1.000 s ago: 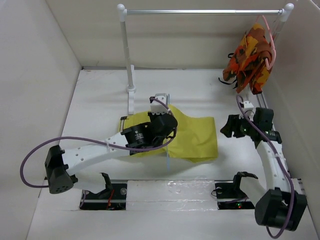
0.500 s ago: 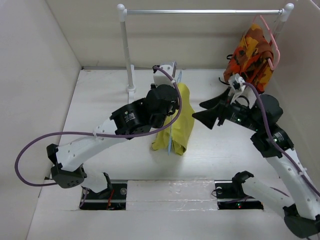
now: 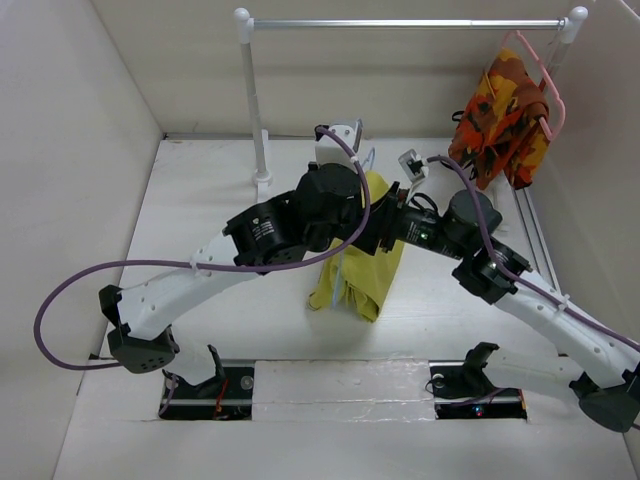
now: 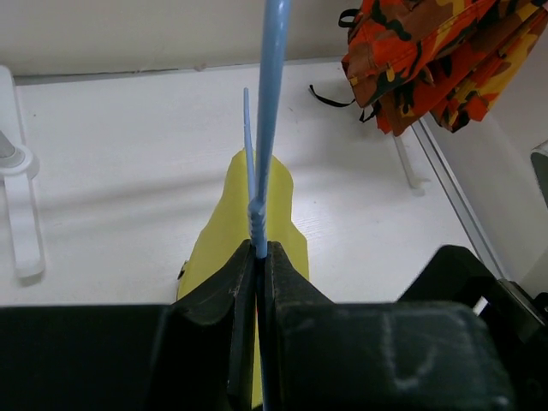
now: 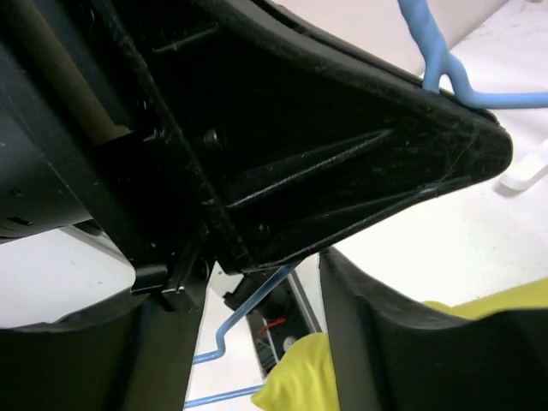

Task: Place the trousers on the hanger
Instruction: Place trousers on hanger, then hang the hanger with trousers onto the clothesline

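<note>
A: Where's the hanger (image 4: 272, 103)?
B: Pinched at its neck in the clenched left tool (image 4: 259, 257). The trousers (image 3: 362, 280) hang beneath it, above the middle of the tabletop (image 3: 200, 200).
A: Right tool (image 5: 261, 291)?
B: Jaws apart, just right of the hanger.

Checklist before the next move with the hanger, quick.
1. Left tool shut on hanger: ok.
2. Trousers hanging from hanger: ok.
3. Trousers' lower end off table: cannot tell.
4. Right tool open, gripping nothing: ok.
5. Rail bare left of patterned garment: ok.
</note>
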{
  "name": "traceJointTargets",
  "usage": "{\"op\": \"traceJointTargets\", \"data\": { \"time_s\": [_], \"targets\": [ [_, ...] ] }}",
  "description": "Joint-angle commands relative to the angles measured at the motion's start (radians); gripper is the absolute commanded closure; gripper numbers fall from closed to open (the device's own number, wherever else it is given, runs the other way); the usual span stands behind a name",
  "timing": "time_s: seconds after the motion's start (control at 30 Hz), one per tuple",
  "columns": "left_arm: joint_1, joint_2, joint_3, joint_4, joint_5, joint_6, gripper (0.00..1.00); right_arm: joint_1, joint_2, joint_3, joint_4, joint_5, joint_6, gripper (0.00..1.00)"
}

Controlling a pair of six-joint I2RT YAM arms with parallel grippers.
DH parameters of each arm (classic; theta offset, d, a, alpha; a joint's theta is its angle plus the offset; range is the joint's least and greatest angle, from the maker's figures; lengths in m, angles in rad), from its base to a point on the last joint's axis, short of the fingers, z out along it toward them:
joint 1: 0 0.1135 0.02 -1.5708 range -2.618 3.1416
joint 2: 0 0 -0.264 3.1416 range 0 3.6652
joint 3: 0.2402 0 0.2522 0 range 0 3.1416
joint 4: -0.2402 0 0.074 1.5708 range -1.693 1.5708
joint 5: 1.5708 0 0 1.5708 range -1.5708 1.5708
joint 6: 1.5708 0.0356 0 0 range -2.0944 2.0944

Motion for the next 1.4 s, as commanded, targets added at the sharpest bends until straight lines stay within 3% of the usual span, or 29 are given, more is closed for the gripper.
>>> {"op": "traceJointTargets", "data": {
  "time_s": [0.0,0.17,0.2,0.33,0.43,0.57,0.63,0.67,0.77,1.07,1.37],
  "targets": [
    [-0.001,-0.036,0.100,0.143,-0.018,0.023,1.00,0.023,-0.021,-0.030,0.121,0.076,0.064,0.46],
    [-0.001,-0.029,0.122,0.157,-0.015,0.036,1.00,0.023,-0.025,-0.032,0.119,0.101,0.076,0.74],
    [-0.001,-0.029,0.122,0.160,-0.012,0.038,1.00,0.023,-0.025,-0.033,0.122,0.104,0.076,0.74],
    [-0.001,-0.033,0.116,0.172,-0.004,0.030,1.00,0.023,-0.035,-0.046,0.142,0.132,0.101,0.92],
    [-0.001,-0.048,0.099,0.194,0.005,0.020,1.00,0.012,-0.044,-0.047,0.157,0.145,0.113,1.00],
    [-0.001,-0.064,0.106,0.214,0.065,0.013,1.00,-0.031,-0.039,-0.014,0.153,0.135,0.115,1.00],
    [-0.001,-0.073,0.120,0.223,0.085,0.010,0.89,-0.051,-0.038,0.006,0.151,0.130,0.115,1.00],
    [-0.001,-0.078,0.126,0.224,0.105,0.006,0.77,-0.072,-0.032,0.020,0.133,0.122,0.109,1.00],
    [-0.001,-0.114,0.123,0.250,0.138,0.004,0.62,-0.109,-0.013,0.091,0.084,0.096,0.075,1.00],
    [-0.001,-0.237,0.056,0.272,0.129,-0.010,0.58,-0.247,0.080,0.215,0.067,-0.005,0.029,1.00],
    [-0.001,-0.390,-0.212,0.258,0.091,-0.118,0.56,-0.459,0.263,0.423,0.044,-0.108,0.003,1.00]
  ]
}}
